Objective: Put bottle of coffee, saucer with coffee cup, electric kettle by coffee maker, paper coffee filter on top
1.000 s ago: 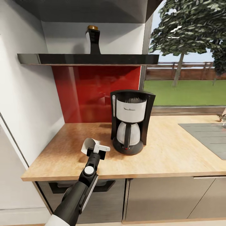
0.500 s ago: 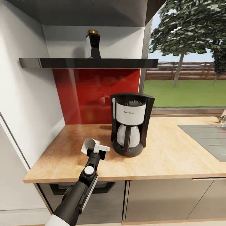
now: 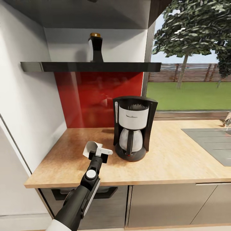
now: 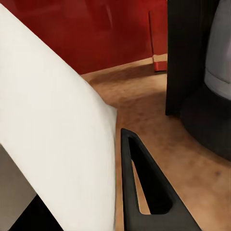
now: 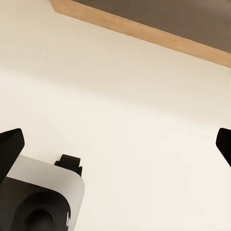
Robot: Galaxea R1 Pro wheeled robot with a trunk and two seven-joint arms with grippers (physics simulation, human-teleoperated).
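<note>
- The left gripper (image 3: 97,153) was clamped on the paper filter (image 3: 90,148) — held above the countertop (image 3: 179,163), just left of the coffee maker (image 3: 134,127).
- The coffee bottle (image 3: 95,47) stood on the shelf (image 3: 96,66) above.
- The right gripper (image 5: 115,144) was spread wide over pale floor (image 5: 144,96) — fingertips (image 5: 10,143) apart.

Matt wood-grain kitchen countertop (image 3: 179,157)
</note>
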